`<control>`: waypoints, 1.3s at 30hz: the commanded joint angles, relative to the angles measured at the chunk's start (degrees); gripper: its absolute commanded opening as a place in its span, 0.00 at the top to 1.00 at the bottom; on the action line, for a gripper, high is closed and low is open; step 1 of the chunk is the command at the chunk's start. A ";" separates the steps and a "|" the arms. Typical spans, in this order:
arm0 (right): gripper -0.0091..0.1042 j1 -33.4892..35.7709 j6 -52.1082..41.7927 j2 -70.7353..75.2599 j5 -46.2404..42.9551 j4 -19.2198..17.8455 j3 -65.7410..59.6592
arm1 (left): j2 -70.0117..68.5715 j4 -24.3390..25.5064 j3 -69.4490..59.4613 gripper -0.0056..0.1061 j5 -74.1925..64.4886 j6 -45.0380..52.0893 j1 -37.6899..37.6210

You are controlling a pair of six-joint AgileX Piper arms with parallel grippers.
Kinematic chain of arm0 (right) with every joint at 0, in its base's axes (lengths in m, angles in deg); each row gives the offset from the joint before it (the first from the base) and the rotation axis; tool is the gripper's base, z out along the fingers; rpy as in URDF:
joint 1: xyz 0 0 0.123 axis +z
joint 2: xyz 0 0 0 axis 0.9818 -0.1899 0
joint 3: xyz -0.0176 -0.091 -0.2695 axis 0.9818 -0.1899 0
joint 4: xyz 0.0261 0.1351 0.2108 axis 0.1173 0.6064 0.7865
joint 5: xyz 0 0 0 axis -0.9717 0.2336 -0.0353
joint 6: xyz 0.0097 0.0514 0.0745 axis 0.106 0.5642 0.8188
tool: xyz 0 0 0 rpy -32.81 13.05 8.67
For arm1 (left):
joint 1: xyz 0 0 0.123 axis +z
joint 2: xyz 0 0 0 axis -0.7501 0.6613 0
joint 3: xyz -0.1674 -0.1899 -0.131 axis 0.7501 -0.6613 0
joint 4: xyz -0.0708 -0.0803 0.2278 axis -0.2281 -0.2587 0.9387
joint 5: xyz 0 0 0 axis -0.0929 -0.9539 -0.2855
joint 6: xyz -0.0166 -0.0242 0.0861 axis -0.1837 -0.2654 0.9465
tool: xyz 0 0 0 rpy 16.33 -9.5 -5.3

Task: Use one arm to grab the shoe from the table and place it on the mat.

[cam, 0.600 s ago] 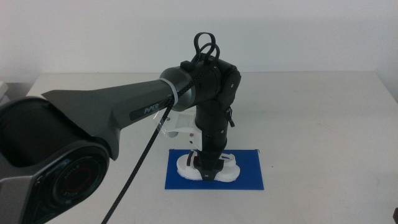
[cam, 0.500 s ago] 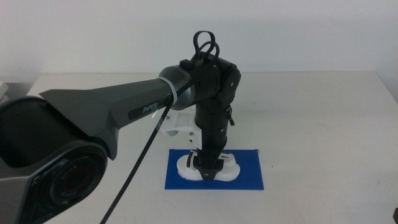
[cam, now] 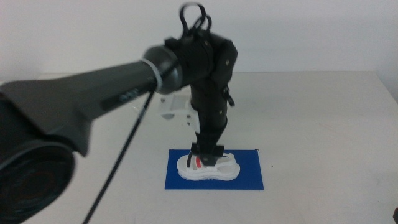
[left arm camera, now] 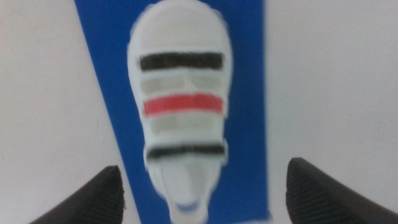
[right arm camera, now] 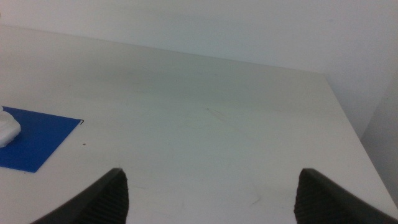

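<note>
The left pincer (cam: 206,157) is held directly above the shoe (cam: 208,168), pointing straight down from the end of the left arm (cam: 124,93), which reaches in from the left side of the middle view. In the left wrist view its two jaws are spread wide apart, one to each side of the shoe (left arm camera: 181,118), and nothing is gripped between them. From the middle view the jaw tips are seen just over the straps; whether they touch the shoe cannot be told.

The shoe is set flat on the mat (cam: 249,174), sole down, lying lengthwise along it. Two black straps and one red strap between them are seen across its top in the left wrist view, though that picture is blurred. The mat (left arm camera: 99,74) shows on both sides of the shoe, so the shoe is kept inside its edges.

The mat lies flat on the desk (cam: 323,124), towards the near middle of it.

The right pincer (right arm camera: 208,193) is kept well apart from the work, high over the desk (right arm camera: 205,112), with its jaws also spread wide. A corner of the mat (right arm camera: 37,140) and a white edge of the shoe (right arm camera: 7,130) are caught at the side of its view.
</note>
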 commanded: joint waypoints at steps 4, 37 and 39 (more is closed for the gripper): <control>0.23 0.16 -0.59 -0.21 -4.17 -0.62 -0.29 | -9.86 0.47 1.46 0.17 -5.21 -1.34 -0.25; 0.23 0.16 -0.59 -0.21 -4.17 -0.62 -0.29 | -38.42 28.75 -4.78 0.17 -3.27 80.76 3.77; 0.23 0.16 -0.59 -0.21 -4.17 -0.62 -0.29 | -42.74 27.99 -11.10 0.17 1.07 80.69 6.39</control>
